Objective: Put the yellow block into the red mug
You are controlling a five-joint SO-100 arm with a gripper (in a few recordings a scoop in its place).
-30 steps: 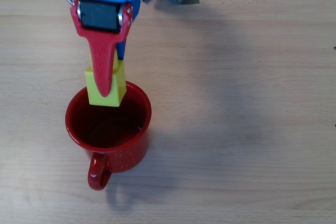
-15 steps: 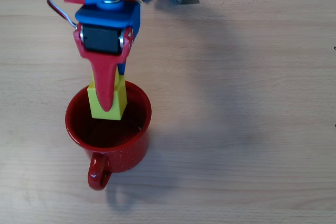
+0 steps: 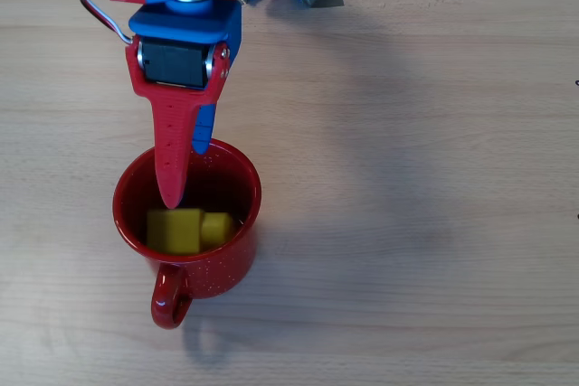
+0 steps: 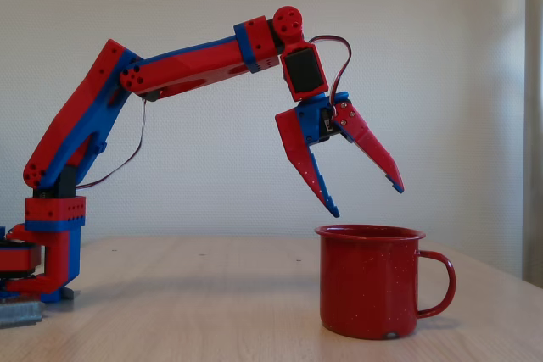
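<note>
One studded yellow block (image 3: pixel 185 230) lies inside the glossy, white-speckled red mug (image 3: pixel 237 250); above its rim, the pincer (image 4: pixel 365 197) hangs released.

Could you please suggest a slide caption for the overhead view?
Open gripper above the red mug, yellow block lying inside.

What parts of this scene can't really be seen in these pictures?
- In the fixed view, the red mug has a solid wall that hides everything inside it, so the yellow block shows from overhead alone.
- In the overhead view, the top edge cuts off the arm behind the gripper.
- In the overhead view, the red finger covers part of the mug's interior and the blue finger beneath it.
- In the fixed view, the left edge cuts off the arm's base.
</note>
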